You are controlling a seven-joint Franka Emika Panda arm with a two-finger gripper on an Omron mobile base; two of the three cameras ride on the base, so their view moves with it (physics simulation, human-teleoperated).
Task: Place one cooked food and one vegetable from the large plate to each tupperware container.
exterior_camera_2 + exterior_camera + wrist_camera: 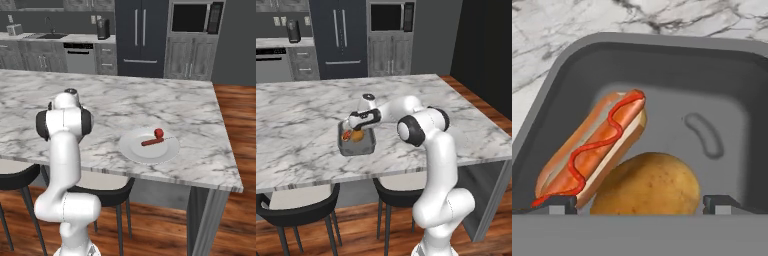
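In the left base view, the dark grey tub (356, 140) is sitting on the marble counter (301, 115) near its front edge, with two black stools (296, 210) tucked under the overhang below it. The gripper (354, 126) is hanging just over the tub's far end, pointing down into it. In the hand view, a hot dog (594, 146) with a red squiggle of sauce is lying tilted in the left part of the tub (572, 65), its lower side touching a brown potato (647, 186) that is resting just to its right. The two fingertips (554, 204) are standing wide apart on either side of the potato, and whether they are touching it cannot be told. Further right, in the right base view, the large plate (135, 150) is lying on the counter (200, 110) well apart from the arm, carrying a reddish sausage (152, 142) and a small red tomato (159, 133) just beside it.
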